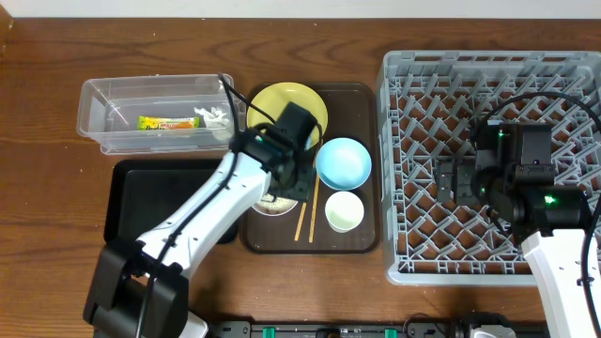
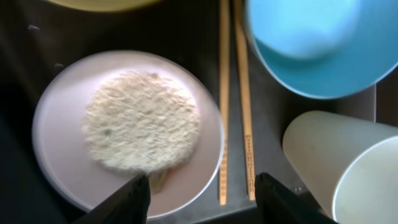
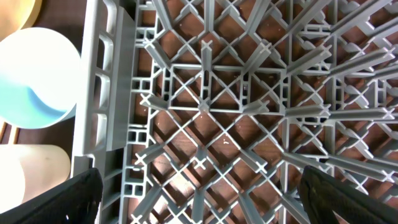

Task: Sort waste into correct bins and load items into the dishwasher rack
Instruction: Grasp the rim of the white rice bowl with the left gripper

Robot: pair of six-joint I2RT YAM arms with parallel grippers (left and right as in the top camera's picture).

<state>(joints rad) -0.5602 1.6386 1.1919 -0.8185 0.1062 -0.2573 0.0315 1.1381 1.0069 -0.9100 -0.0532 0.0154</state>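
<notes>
— Well, where is the left claw (image 2: pixel 202 196)?

— Over the brown tray (image 1: pixel 362 242), above the near edge of the pink bowl (image 2: pixel 59 124). It is about half open and holds nothing. Half of it is over the bowl and half is over the chopsticks (image 2: pixel 224 93). I cannot tell if it touches anything.

— What is in that bowl?

— A flat heap of rice (image 2: pixel 142 121), right in the middle.

— And the chopsticks?

— They lie side by side on the brown tray, just beside the pink bowl. The blue bowl (image 1: pixel 343 161) and the cup (image 1: pixel 344 211) are on their other side. The cup stands upright, nearer the front than the blue bowl.

— Where is the plate (image 1: pixel 282 103)?

— At the back of the brown tray. The left arm covers part of it.

— Where is the trash?

— The wrapper (image 1: pixel 167 123) and the tissue (image 1: pixel 214 117) are both in the tub (image 1: pixel 103 108). The tissue is at the end nearest the plate. The tub sits behind the black tray (image 1: pixel 141 202), and both are left of the brown tray.

— What about the right claw (image 3: pixel 202 202)?

— It is wide open, with nothing in it. It hangs over the floor of the rack (image 3: pixel 205 106), near the wall next to the brown tray. The rack stands just to the right of that tray.
</notes>
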